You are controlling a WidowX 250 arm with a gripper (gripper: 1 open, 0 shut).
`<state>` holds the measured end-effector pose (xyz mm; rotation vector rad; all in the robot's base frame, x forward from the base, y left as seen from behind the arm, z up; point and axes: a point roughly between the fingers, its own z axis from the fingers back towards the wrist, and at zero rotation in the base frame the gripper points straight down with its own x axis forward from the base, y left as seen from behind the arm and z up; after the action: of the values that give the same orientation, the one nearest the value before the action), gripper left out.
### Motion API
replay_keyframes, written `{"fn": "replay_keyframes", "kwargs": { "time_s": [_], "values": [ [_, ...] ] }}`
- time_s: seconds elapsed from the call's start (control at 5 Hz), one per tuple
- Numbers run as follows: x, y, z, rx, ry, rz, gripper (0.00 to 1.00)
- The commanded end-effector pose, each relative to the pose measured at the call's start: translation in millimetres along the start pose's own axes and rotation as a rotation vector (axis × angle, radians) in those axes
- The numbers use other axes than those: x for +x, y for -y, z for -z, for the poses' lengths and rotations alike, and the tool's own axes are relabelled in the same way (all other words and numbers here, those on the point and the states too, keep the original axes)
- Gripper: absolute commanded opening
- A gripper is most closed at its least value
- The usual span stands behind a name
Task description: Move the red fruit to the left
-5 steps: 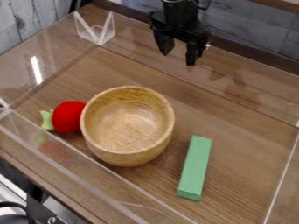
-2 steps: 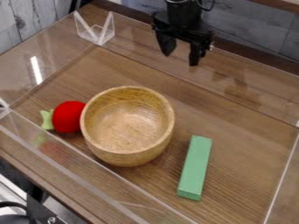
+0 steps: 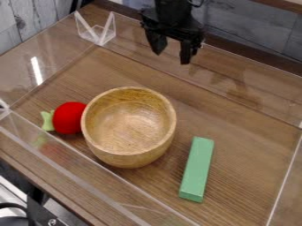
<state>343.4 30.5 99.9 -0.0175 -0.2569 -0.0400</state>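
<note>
In the camera view, your gripper [image 3: 172,48] hangs at the far side of the table, near the top edge of the picture, pointing mostly downward. Its dark fingers [image 3: 186,51] stand apart with nothing between them, and it holds nothing. It hovers above the wooden tabletop [image 3: 236,115], well apart from everything that lies on it.

The red fruit [image 3: 70,117] sits low on the left, resting on the tabletop. You can see it touching, or at least just beside, the left wall of the wooden bowl [image 3: 129,125]. Its light green leafy piece [image 3: 48,120] sticks out on the side away from the bowl, toward the near clear wall. The fruit is much smaller than the bowl and partly tucked against its curve.

The wooden bowl stands upright, near the middle of the enclosure, and it is empty inside. To its right, a flat green block [image 3: 197,168] lies on the tabletop, its long side running roughly from near to far, close to the bowl but not touching it.

A clear plastic enclosure [image 3: 24,84] walls in the whole work area; you can see its near edge crossing the lower left. A small clear bracket [image 3: 95,28] stands at the far left corner, left of your gripper.
</note>
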Motion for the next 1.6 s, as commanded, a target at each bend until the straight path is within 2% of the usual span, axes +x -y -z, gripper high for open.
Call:
{"fn": "replay_keyframes", "kwargs": {
  "time_s": [0.0,0.2,0.4,0.6,1.0,1.4],
  "values": [
    [14.2,-1.1,-2.4,-0.001,0.068,0.082,1.0],
    [14.7,-1.1,13.7,-0.018,0.068,0.137,1.0],
    [12.5,0.6,20.6,-0.006,0.066,0.046,1.0],
    [14.1,-1.6,27.7,0.005,0.063,0.017,1.0],
    [14.5,22.5,3.9,0.023,0.088,-0.017,1.0],
    [9.0,9.0,9.2,0.004,0.007,0.059,1.0]
  ]
}}
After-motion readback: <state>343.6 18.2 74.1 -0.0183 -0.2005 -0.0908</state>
